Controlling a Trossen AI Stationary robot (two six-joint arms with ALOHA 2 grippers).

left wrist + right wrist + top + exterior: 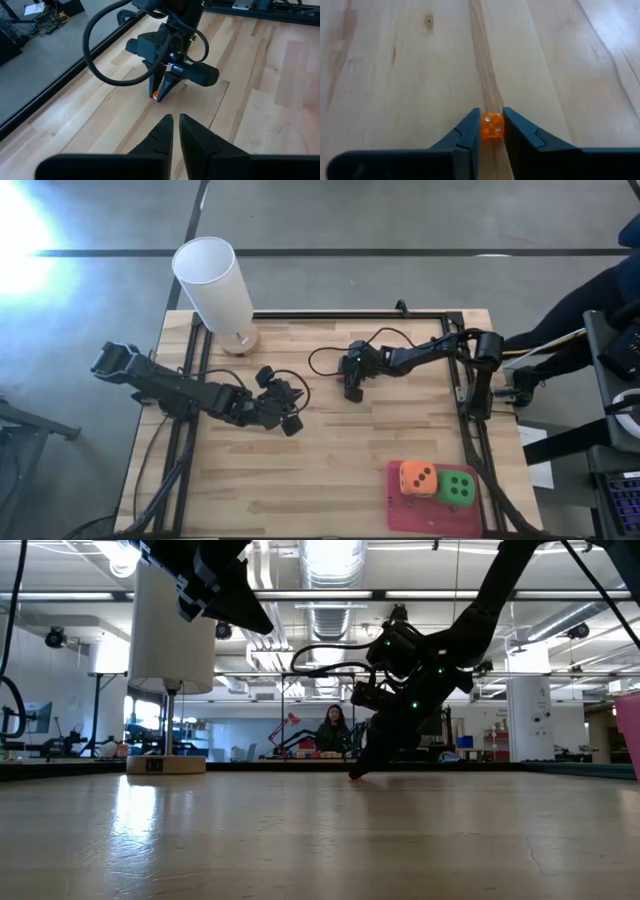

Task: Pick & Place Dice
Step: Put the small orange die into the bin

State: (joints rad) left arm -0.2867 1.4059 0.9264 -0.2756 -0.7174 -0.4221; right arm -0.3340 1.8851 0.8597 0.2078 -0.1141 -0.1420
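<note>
My right gripper [353, 393] stands over the middle of the table, fingers pointing down, shut on a tiny clear orange die with white pips [492, 125]. That die also shows in the left wrist view [156, 95]. A larger orange die with dark pips [417, 478] and a bright green die [458, 488] sit on the pink mat [400, 515] at the near right. The teal die and a second green die are out of view. My left gripper [291, 421] hangs left of centre, shut and empty, its fingers [192, 131] pointing toward the right gripper. My right gripper pinches the tiny orange die by two opposite sides [483, 125] between the free ends of its two fingers. The fingers come from above, slanting down. The die sits right at the tabletop [353, 776]; whether it rests on the wood, I cannot tell.
A tall white cylinder [215, 285] stands on a round wooden base [240, 340] at the far left. A black frame rail [470, 430] runs along the table's edges. A person sits far behind the table [333, 730]; another shows beyond the right edge [600, 300].
</note>
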